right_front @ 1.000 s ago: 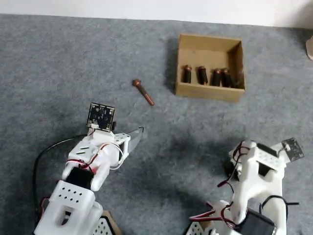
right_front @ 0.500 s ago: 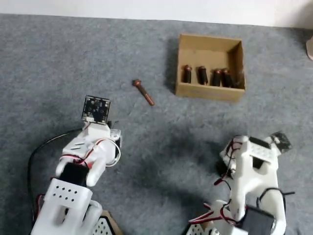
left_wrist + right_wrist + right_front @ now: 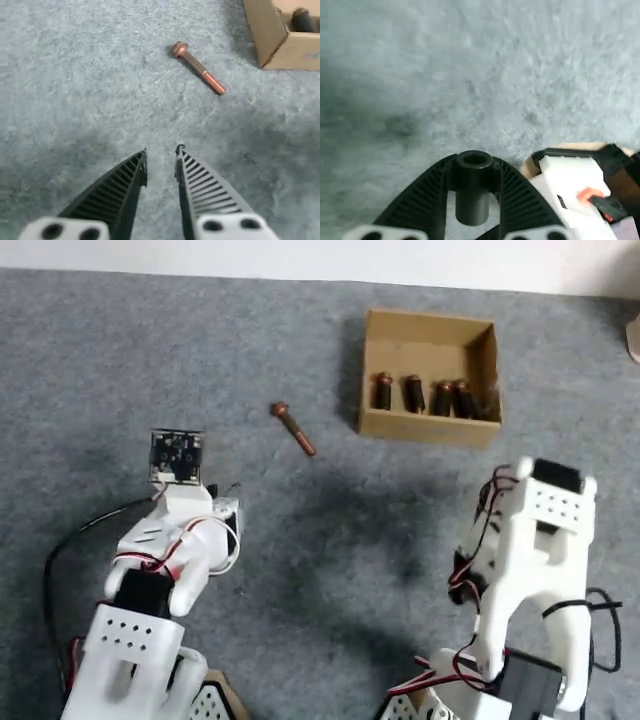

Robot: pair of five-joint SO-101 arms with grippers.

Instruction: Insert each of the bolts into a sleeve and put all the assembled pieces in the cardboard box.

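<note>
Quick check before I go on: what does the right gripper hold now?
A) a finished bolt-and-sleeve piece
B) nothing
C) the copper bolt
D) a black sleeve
D: the right wrist view shows the right gripper shut on a black sleeve with an open bore; the bolt lies loose on the grey mat.

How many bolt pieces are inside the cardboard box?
4 clearly, in a row inside the cardboard box by its near wall: first piece, second piece, third piece, fourth piece. Its dark right corner may hide another.
</note>
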